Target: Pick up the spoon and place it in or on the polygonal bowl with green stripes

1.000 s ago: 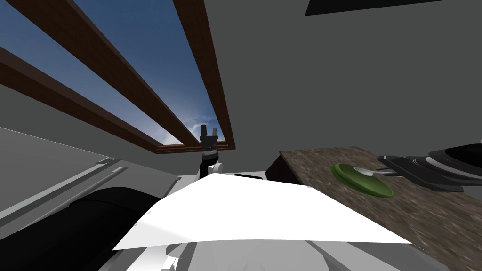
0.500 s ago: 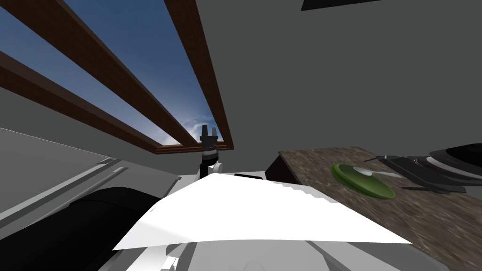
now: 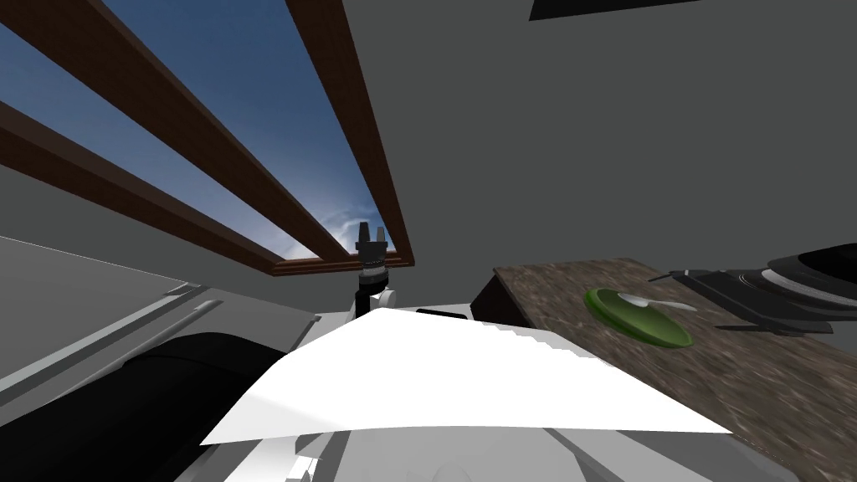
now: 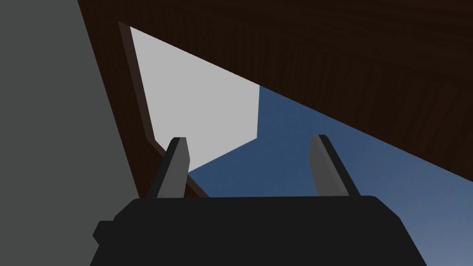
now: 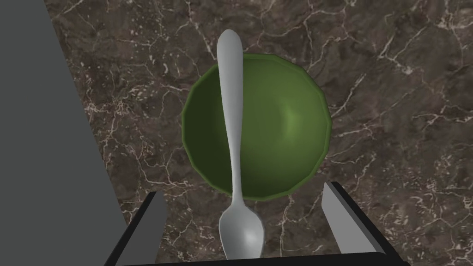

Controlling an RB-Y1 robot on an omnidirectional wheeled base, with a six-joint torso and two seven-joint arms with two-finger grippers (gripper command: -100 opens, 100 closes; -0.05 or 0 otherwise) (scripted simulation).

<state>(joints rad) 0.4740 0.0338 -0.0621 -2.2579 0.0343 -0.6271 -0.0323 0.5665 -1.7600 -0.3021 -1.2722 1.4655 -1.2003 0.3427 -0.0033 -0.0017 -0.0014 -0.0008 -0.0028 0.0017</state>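
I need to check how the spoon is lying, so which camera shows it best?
The right wrist view: the light grey spoon runs whole across the green polygonal bowl, seen from above. The head view shows the spoon small, at a low angle. The left wrist camera faces elsewhere.

wall [image 3: 586, 125] plain grey | window [image 3: 268, 125] — dark brown frame, blue sky | counter [image 3: 753, 376] — veined brown marble

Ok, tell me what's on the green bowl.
A grey spoon lies across the bowl, scoop end past its rim. The strip of bowl under the handle is hidden.
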